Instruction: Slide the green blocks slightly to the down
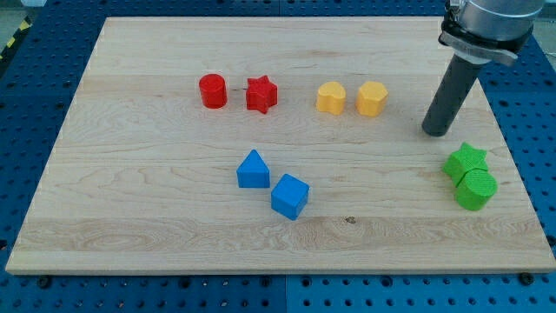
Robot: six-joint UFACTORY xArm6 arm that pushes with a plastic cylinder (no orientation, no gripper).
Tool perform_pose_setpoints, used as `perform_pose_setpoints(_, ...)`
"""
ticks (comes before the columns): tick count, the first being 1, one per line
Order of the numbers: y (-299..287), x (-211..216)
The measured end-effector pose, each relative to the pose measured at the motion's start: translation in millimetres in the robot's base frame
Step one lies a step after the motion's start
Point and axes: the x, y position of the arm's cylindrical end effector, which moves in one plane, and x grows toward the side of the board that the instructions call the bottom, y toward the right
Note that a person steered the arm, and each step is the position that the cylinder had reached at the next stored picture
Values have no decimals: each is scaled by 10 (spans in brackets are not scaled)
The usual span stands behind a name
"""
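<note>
A green star block (465, 162) and a green cylinder block (476, 189) sit touching each other at the view's right edge of the wooden board, the cylinder just below the star. My tip (437, 132) rests on the board a little above and to the left of the green star, with a small gap between them. The dark rod rises from it to the arm at the view's top right.
A red cylinder (213, 90) and red star (261, 94) lie at upper left of centre. Two yellow blocks (330, 97) (372, 98) lie at upper centre. A blue triangular block (253, 169) and blue cube (289, 196) lie at centre. The board's right edge (512, 165) is close to the green blocks.
</note>
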Motion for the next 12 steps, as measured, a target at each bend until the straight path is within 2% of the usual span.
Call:
perform_pose_setpoints(2, 67, 318)
perform_pose_setpoints(5, 124, 300)
perform_pose_setpoints(8, 124, 741)
perform_pose_setpoints(9, -80, 584)
perform_pose_setpoints(10, -608, 429)
perform_pose_setpoints(12, -2018, 100)
